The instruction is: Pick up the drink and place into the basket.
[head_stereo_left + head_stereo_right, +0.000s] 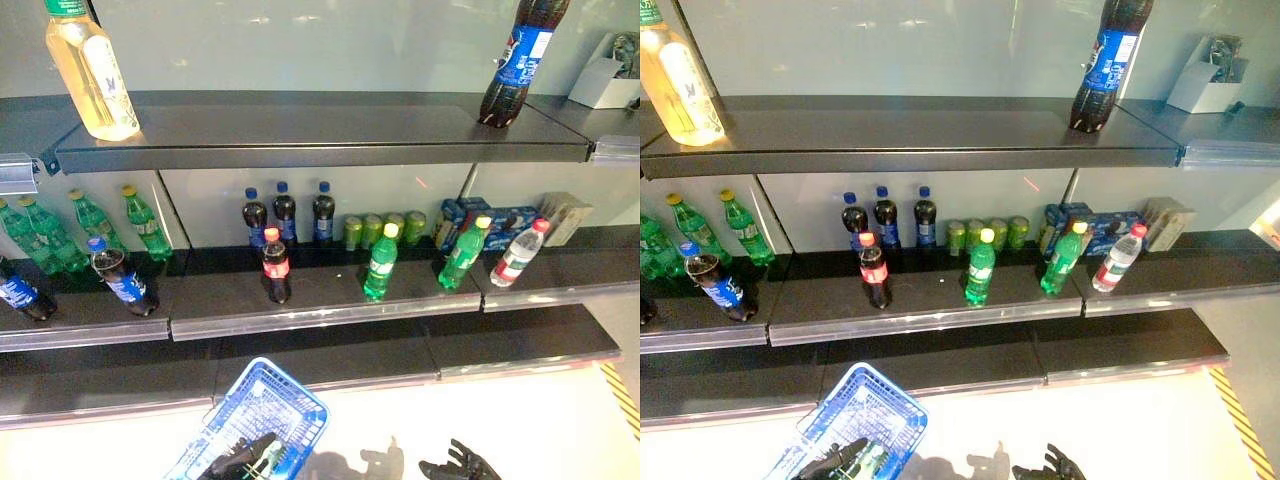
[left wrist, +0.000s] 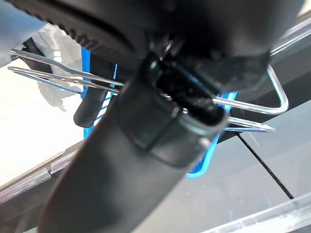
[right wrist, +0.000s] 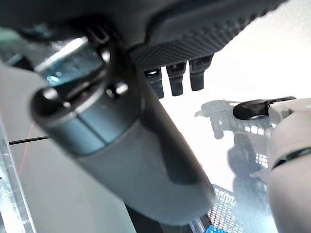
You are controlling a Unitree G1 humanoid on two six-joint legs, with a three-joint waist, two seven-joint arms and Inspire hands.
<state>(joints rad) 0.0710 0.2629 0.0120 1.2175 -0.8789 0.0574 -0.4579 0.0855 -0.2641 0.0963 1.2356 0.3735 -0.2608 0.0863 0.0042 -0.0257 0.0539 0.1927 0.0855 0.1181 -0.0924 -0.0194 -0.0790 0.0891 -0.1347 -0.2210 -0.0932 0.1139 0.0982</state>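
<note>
Left robot hand (image 1: 238,459) is clenched on the wire handles of the blue basket (image 1: 290,400), held low in front of the shelving; my left wrist view shows the fingers wrapped round the two wire loops. Something greenish shows in the basket under the hand, can't tell what it is.

Right robot hand (image 1: 458,465) hangs at the bottom edge over bare floor, fingers relaxed and spread, holding nothing. Open floor between it and the shelf front.

Middle shelf (image 1: 320,300), front row near the lip: one red-cap cola bottle (image 1: 275,266), two green bottles with yellow caps (image 1: 380,262) (image 1: 463,253), and one clear water bottle (image 1: 520,253) tilted to the right. All stand apart from each other, with open space around each.

Behind them: three blue-cap cola bottles (image 1: 285,213) close together, a tight row of green cans (image 1: 385,229), count unclear, and blue boxes (image 1: 490,222).

Left bay: several green bottles (image 1: 95,222) at the back, and two dark blue-label bottles (image 1: 122,277) leaning at the front.

Top shelf (image 1: 320,135): one yellow drink bottle (image 1: 92,70) at the left end, one large cola bottle (image 1: 518,60) at the right, both tilted, wide gap between. A white box (image 1: 603,82) sits on the next bay.
</note>
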